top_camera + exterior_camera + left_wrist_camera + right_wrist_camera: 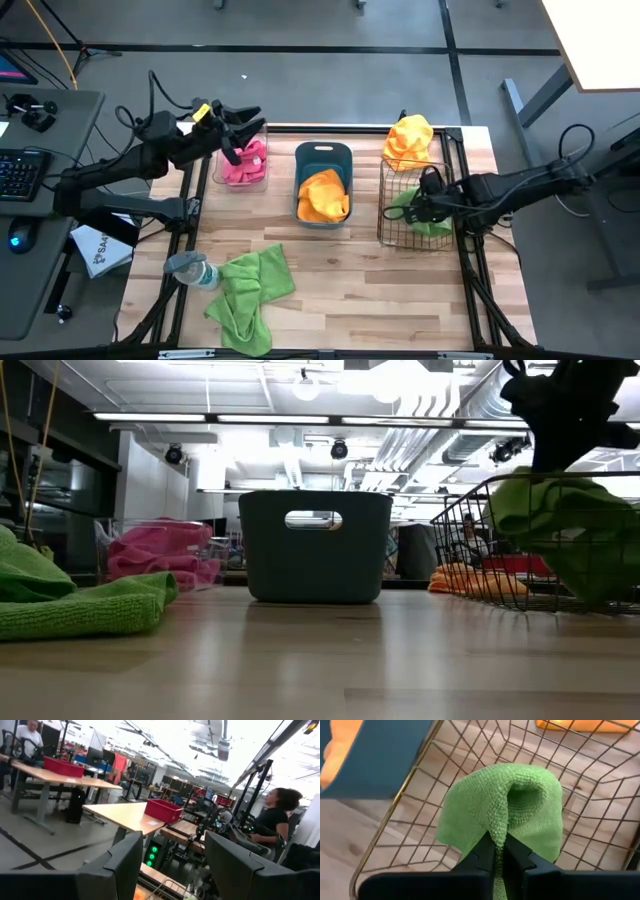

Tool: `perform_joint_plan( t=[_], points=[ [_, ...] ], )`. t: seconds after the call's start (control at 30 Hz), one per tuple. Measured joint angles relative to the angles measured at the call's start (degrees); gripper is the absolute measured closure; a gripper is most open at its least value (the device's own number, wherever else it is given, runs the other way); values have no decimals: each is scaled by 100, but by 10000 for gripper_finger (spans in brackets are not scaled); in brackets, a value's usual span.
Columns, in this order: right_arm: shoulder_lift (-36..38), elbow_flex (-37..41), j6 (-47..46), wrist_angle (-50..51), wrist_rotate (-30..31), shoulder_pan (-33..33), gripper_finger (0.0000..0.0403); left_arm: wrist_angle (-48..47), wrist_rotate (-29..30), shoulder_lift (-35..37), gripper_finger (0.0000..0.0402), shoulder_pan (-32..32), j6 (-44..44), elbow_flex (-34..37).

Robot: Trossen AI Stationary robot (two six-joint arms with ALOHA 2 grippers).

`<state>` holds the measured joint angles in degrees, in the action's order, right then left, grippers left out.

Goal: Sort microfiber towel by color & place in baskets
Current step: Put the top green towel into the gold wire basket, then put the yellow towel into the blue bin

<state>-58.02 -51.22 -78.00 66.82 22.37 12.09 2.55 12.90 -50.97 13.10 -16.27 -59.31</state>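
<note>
My right gripper (499, 851) is shut on a lime green towel (502, 802) over the brown wire-mesh basket (392, 190); in the low view the towel (570, 520) hangs inside the mesh walls. My left gripper (236, 132) is open above the clear box (215, 170), which holds pink towels (244, 163). The teal tub (322, 153) contains an orange towel (323, 196). More green towels (250, 290) lie on the table's near side. Another orange towel (410, 138) lies beyond the wire basket. My right gripper pinches a raised fold (500, 831) at the top of the green towel between its two fingertips, coming from above and pointing down. The cloth bunches up on both sides of the fingers and hangs below them, inside the wire basket.
A clear bottle with a grey cap (190, 270) lies beside the green towels near the table's left edge. Black frame rails (465, 260) run along both sides of the table. Bare wood (380, 290) lies between the baskets and the near edge. People sit at desks beyond (272, 815).
</note>
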Motion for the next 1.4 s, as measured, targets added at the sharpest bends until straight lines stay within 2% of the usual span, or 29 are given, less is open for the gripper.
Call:
perform_joint_plan(
  t=[0.17, 0.43, 0.5, 0.63, 0.77, 0.93, 1.03, 1.13, 1.3, 1.4],
  points=[
    [0, -88, 37, -4, -178, -311, 347, -6, -45, 66, 199, -2, 43, 0],
    [0, -777, 884, 59, -430, -596, 204, -49, -231, 155, 199, -2, 93, 0],
    [0, -1111, 1018, 57, -287, -674, 172, -109, -231, 178, 199, -2, 91, 0],
    [-27, -1628, 834, 40, 490, -1040, 131, -124, -231, 185, 199, -2, 28, 0],
    [-285, -1588, 1118, -86, 616, -1931, 124, -131, -234, 181, 199, -2, -124, 0],
    [-1000, -1428, 2209, -573, 422, -3626, 123, -133, -569, 182, 199, -2, -345, 0],
    [-1592, -1425, 2823, -1051, 22, -4703, 123, -116, -885, 203, 199, -2, -755, 0],
    [-2244, -1425, 3353, -1690, -749, -5583, 123, 43, -1318, 216, 199, -2, -1147, 0],
    [-3334, -1423, 3753, -2184, -1421, -6399, 123, 166, -1732, 218, 199, -4, -1507, 0],
    [-3869, -1418, 3802, -2185, -1513, -6627, 123, 164, -1742, 218, 199, -33, -1622, 0]
  ],
)
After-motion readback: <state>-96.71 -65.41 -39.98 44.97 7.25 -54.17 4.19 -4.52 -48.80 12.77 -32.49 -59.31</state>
